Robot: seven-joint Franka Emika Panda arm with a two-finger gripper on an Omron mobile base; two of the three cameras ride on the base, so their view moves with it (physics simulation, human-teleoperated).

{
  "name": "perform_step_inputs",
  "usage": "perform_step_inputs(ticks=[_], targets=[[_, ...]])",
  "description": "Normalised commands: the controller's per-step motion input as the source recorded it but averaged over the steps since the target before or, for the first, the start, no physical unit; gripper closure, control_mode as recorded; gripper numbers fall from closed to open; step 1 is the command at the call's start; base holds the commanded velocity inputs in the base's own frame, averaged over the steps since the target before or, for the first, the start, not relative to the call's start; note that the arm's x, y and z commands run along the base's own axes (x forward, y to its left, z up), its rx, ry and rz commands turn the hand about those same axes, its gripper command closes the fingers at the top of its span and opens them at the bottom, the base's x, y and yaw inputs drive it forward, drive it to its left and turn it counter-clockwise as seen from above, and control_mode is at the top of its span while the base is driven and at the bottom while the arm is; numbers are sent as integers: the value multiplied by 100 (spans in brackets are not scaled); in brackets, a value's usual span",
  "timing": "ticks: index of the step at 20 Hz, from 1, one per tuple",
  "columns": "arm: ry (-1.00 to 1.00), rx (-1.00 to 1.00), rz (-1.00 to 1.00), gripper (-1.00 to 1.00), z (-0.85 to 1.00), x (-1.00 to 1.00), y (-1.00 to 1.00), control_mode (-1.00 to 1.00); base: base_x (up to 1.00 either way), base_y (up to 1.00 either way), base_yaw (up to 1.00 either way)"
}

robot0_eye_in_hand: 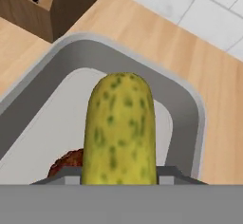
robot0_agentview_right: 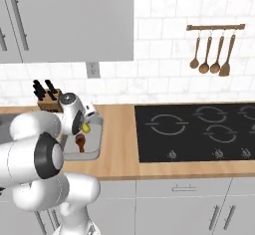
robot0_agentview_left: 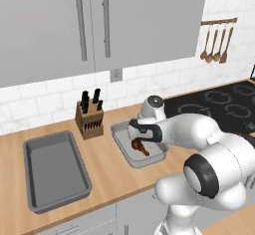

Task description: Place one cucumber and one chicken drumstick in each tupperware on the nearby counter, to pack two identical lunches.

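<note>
Two trays (robot0_agentview_left: 56, 172) on wooden counter (robot0_agentview_left: 107, 172)

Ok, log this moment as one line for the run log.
pincer: shut on cucumber | over right tupperware | drumstick: inside it | left tupperware: empty

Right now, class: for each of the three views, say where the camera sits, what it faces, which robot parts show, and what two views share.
Left base view: behind-left of the arm, facing counter, knife block, empty tupperware.
Right base view: behind-right, facing stovetop; arm at left.
Hand view: on the hand, looking into the tupperware; cucumber in the claw.
Shared: both base views show the chicken drumstick.
</note>
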Motion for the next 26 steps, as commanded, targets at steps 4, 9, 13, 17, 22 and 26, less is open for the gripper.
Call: perform_step_inputs(ticks=[4, 9, 13, 17, 22, 26], targets=[[0, 0, -7, -100, -2, 27, 22, -100, 0, 0, 0], [2, 0, -5, -100, 12, -8, -4, -100, 0, 0, 0], [-1, 0, -7, -100, 83, -92, -15, -100, 0, 0, 0], [-11, 2, -12, -100, 100, -100, -38, -100, 0, 0, 0], [-12, 1, -6, -100, 100, -100, -56, -100, 0, 0, 0], [6, -2, -2, -100, 70, -100, -37, -100, 0, 0, 0]])
